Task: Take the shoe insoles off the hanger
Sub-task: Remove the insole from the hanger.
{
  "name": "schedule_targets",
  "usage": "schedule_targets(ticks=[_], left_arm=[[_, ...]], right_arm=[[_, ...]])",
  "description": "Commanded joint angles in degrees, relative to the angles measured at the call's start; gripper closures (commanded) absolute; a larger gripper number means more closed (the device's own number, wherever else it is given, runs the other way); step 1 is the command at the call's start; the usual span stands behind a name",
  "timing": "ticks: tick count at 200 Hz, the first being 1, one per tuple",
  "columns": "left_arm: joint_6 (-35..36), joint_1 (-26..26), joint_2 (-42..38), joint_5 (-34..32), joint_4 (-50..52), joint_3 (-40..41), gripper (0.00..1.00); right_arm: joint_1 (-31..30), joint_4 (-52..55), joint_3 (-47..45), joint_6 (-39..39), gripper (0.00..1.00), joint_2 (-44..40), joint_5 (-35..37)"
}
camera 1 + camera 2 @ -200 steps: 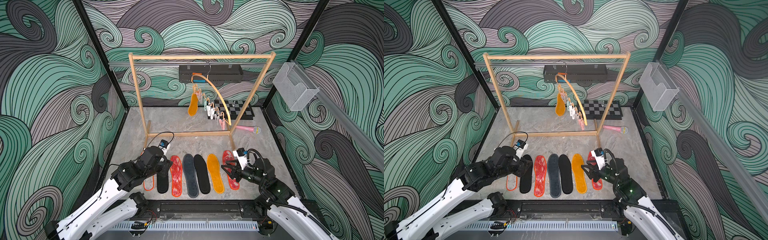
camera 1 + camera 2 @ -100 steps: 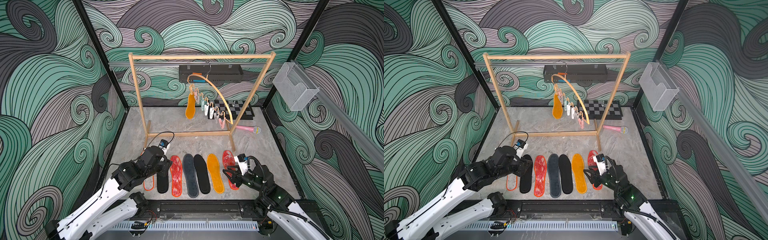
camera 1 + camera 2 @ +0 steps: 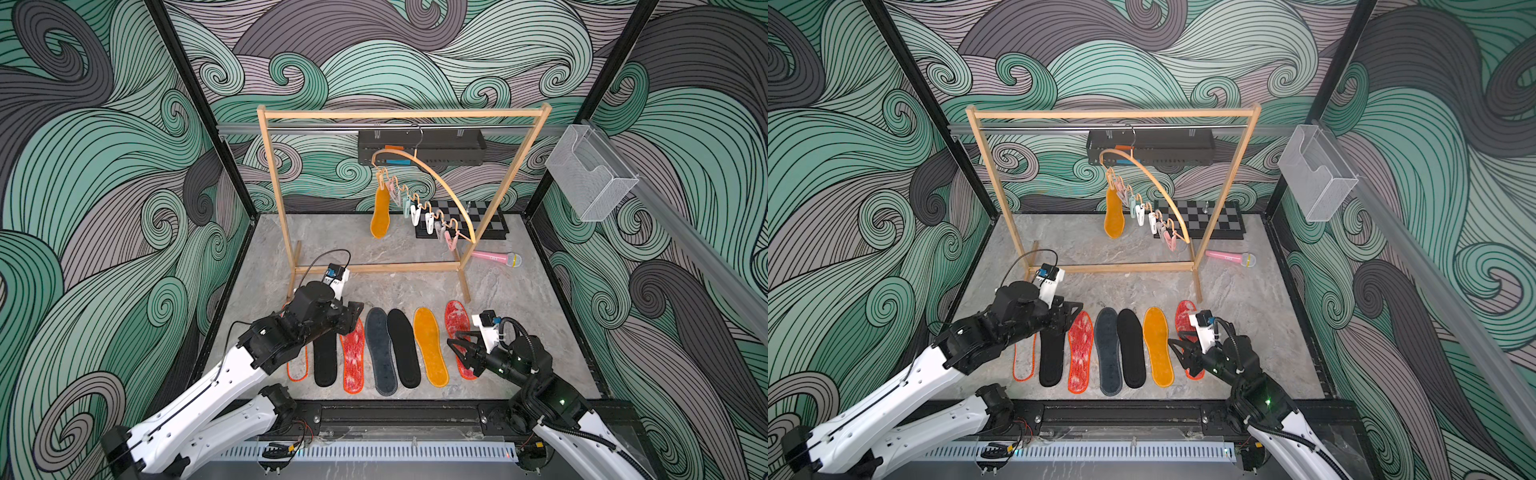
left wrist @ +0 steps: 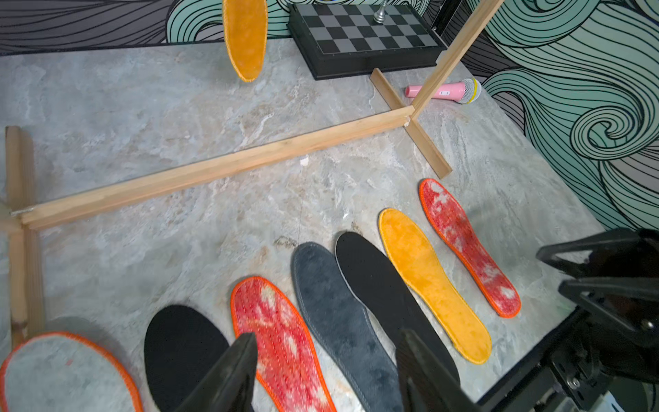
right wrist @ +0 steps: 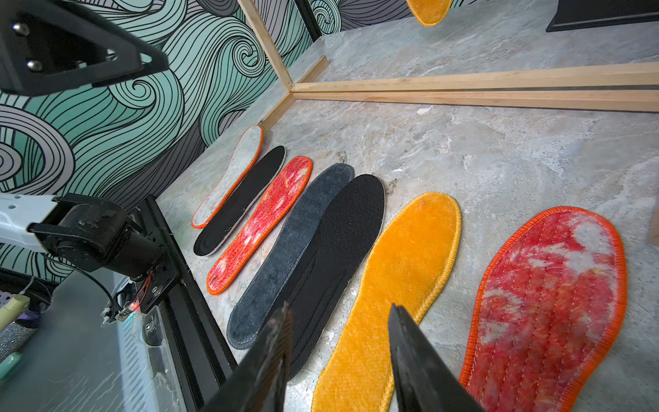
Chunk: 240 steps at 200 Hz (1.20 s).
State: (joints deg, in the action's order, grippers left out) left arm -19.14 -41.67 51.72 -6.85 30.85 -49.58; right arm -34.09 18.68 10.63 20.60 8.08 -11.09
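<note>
Both top views: left hand (image 3: 355, 316) hovered over the left end of the insole row on the desk (image 3: 332, 241), jaws wide apart and gripping nothing. Left wrist view: clear gap between its fingers (image 4: 231, 371).

Row lay flat, side by side: pale insole (image 3: 297, 370), black insole (image 3: 325, 365), red insole (image 3: 352, 361), grey insole (image 3: 380, 353), second black insole (image 3: 404, 349) touching the grey, yellow insole (image 3: 430, 349), second red insole (image 3: 455, 320).

Behind the row stood the rack (image 3: 399, 113). Hanger (image 3: 440, 178) hung inside it, tilted, right end low. Hanging yellow insole (image 3: 380, 214) was pegged at the hanger's high left end, wide end down, clear of the desk.

Right hand (image 3: 457, 351) sat over the second red insole, beside the yellow one, jaws partly apart, empty.
</note>
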Motion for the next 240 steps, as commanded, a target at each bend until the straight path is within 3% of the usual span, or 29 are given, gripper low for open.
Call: schedule_targets(ticks=[1,40,96,141,183,240], left_arm=[[2.5,3.1,9.4,3.1,-10.5,-5.0,0.35],[5.7,11.2,27.3,11.0,-20.0,-13.3,0.34],[11.8,19.8,47.8,14.1,-23.3,-26.9,0.30],[18.3,22.2,58.2,9.6,-26.8,-35.3,0.27],[23.6,22.6,65.4,14.0,-29.4,-42.5,0.27],[27.3,24.5,70.6,21.5,-39.5,-43.6,0.31]], right_arm=[[-0.3,-0.8,-0.4,0.6,0.54,-0.2,-0.6],[-0.3,-1.0,-0.5,0.7,0.54,0.0,-0.8],[-0.4,-1.3,-0.7,0.8,0.53,0.0,-1.1],[-0.5,-1.6,-0.8,0.8,0.53,0.2,-1.3],[-0.5,-2.0,-0.8,0.8,0.53,0.9,-1.2],[-0.6,-2.5,-0.8,0.7,0.53,1.7,-1.4]])
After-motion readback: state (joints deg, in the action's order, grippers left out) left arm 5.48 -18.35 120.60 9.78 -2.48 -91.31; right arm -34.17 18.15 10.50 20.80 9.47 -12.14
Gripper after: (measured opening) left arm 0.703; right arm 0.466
